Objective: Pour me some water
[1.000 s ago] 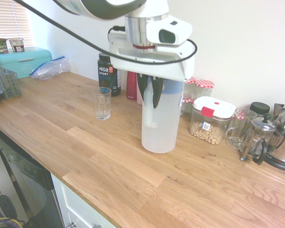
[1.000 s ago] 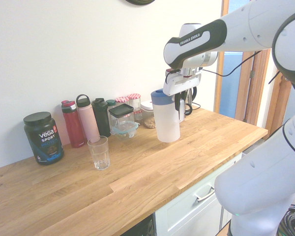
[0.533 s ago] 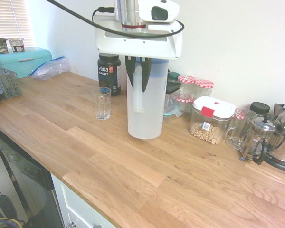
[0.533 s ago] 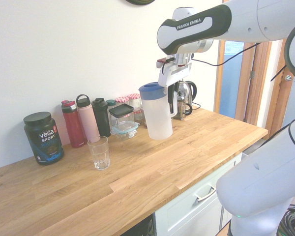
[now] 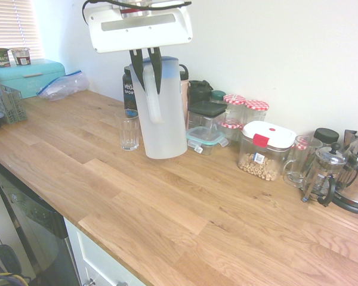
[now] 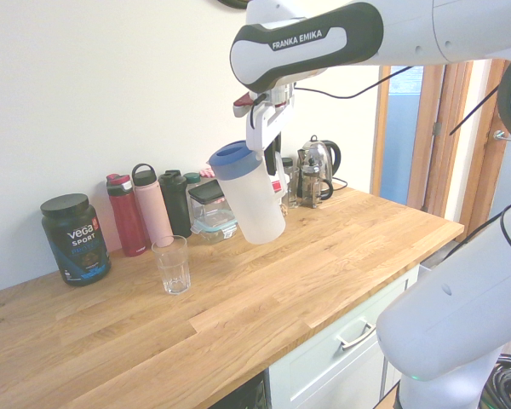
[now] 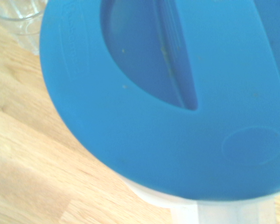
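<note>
Pale oak plank surface (image 5: 185, 226) along a white kitchen wall, white cabinet fronts below. Held above it, a translucent plastic jug (image 5: 161, 113) with a round blue lid (image 7: 177, 102), tilted slightly, clear of the wood. Black jaws (image 5: 145, 67) closed on the jug's handle. Just beside the jug, a clear ribbed glass (image 5: 129, 130), upright on the surface. Against the wall: dark tub (image 6: 75, 239), red bottle (image 6: 126, 215), pink bottle (image 6: 152, 208), gingham-lidded jars (image 5: 244, 113), clip-top cereal box (image 5: 264, 150), French press (image 5: 322, 174).
</note>
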Tool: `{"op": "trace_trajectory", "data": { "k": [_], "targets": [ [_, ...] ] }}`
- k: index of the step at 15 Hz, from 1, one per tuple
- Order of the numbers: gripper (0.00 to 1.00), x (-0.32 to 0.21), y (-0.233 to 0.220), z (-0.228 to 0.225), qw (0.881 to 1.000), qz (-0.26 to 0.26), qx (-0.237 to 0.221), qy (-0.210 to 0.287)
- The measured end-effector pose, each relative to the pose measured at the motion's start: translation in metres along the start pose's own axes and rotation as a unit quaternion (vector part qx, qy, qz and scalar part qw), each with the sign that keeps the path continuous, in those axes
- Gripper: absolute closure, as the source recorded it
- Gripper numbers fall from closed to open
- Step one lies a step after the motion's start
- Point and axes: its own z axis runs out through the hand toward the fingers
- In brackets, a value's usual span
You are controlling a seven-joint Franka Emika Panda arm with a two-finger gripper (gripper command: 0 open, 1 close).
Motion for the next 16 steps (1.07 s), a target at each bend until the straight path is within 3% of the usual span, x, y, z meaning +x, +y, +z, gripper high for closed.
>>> {"op": "trace_trajectory", "data": {
  "k": [8, 16],
  "targets": [
    [1.0, 0.006, -0.089, 0.009, 0.995, -0.089, -0.051, -0.02],
    [1.0, 0.032, -0.148, 0.039, 0.978, -0.145, -0.133, -0.064]
  ]
}}
